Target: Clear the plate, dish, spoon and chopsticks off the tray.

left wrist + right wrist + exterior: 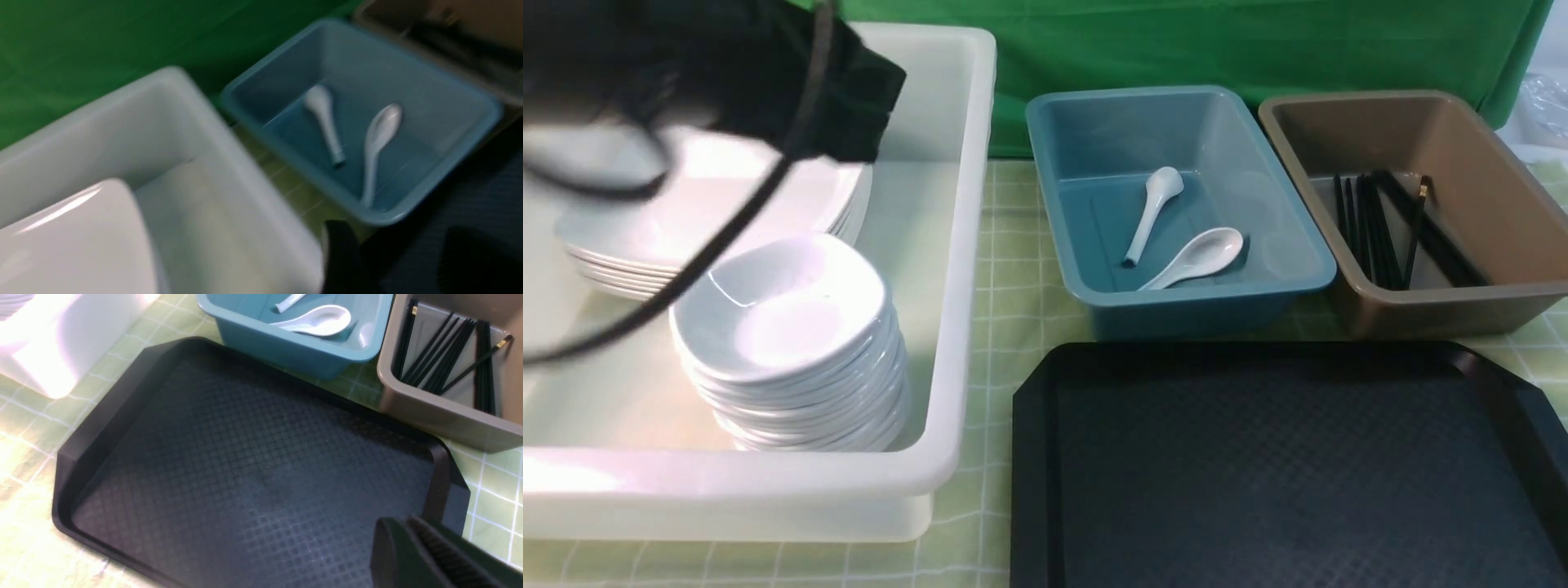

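Left hand (841,98) hangs as a dark blur over the plate (727,196) stack in the white bin (968,245); I cannot tell whether its jaws are wide or narrow. Right hand (429,555) sits high by one corner of the tray (245,457), its gap nearly shut, and nothing shows in it.

That tray is bare. A dish (784,310) tops its own stack beside the plates. A spoon (1201,253) lies with another in the blue bin (1176,314). The gold-banded chopsticks (1417,220) lean among plain ones in the brown bin (1445,314).

So the clearing looks done (only the retreat is left, I judge). To do that well, the left arm should rise straight up past the bin wall before swinging away. It should also mind its cable (711,253), which seems to drape close to the dish stack and could drag it.
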Robot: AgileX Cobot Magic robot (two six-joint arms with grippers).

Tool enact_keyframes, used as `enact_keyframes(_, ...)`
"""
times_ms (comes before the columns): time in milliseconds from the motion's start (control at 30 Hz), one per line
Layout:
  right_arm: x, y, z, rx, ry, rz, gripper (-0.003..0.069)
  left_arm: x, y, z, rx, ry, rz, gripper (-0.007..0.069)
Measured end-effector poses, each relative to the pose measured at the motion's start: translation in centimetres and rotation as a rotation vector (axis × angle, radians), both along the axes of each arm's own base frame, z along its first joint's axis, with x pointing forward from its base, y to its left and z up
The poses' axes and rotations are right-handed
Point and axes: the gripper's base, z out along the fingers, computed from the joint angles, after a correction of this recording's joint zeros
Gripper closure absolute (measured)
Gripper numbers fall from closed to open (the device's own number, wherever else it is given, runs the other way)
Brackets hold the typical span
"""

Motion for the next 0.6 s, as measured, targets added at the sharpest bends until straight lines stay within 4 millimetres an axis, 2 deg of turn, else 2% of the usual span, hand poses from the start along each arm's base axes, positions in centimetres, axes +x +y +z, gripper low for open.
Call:
enact_keyframes(33,0.0,0.0,0.0,0.000,0.000,0.000,0.0586,-1.5,0.3,-0.2,-0.032,-0.038,-0.029,0.0519)
enact_keyframes(67,0.0,0.0,0.0,0.000,0.000,0.000,0.0583,-2.5,0.6,-0.4,-0.069,-0.057,-0.043,0.0555)
enact_keyframes(167,0.0,0.0,0.0,0.000,0.000,0.000,0.0575,-5.2,1.8,-1.6,-0.130,-0.146,-0.057,0.0606)
enact_keyframes(267,0.0,0.0,0.0,0.000,0.000,0.000,0.0567,-7.3,3.2,-3.2,-0.170,-0.223,-0.036,0.0613)
enact_keyframes(400,0.0,0.0,0.0,0.000,0.000,0.000,0.0559,-9.0,4.5,-5.1,-0.207,-0.293,0.001,0.0613)
enact_keyframes(600,0.0,0.0,0.0,0.000,0.000,0.000,0.0547,-9.6,5.0,-8.1,-0.156,-0.285,0.010,0.0613)
